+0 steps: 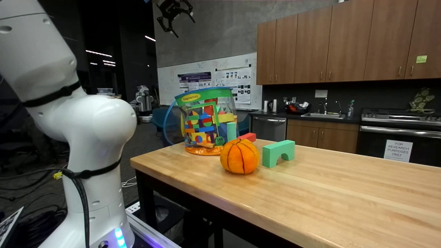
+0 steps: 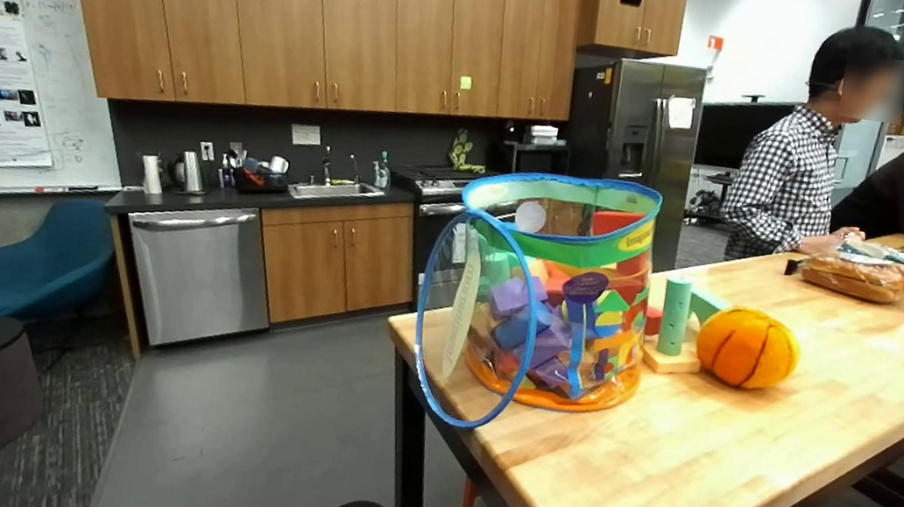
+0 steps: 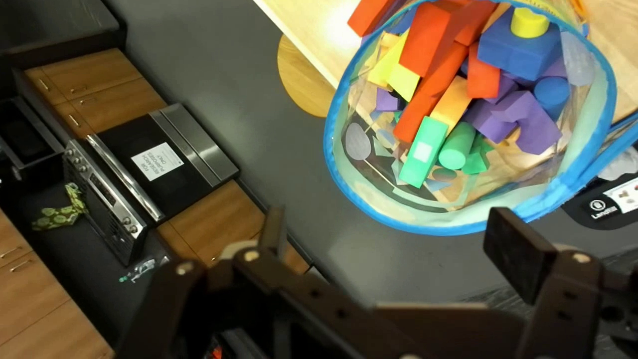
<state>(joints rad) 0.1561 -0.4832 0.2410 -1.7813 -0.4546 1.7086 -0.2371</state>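
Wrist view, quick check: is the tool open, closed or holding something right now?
Tool: open, its jaws wide apart with nothing held between them.

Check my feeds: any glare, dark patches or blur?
Wrist view: the tabletop shows a bright glare patch near the clear bag; the gripper looks dark, with little surface detail. In an exterior view, the background behind the arm is very dark; in an exterior view, two people's faces are blurred. In both exterior views, the orange ball reads clearly.
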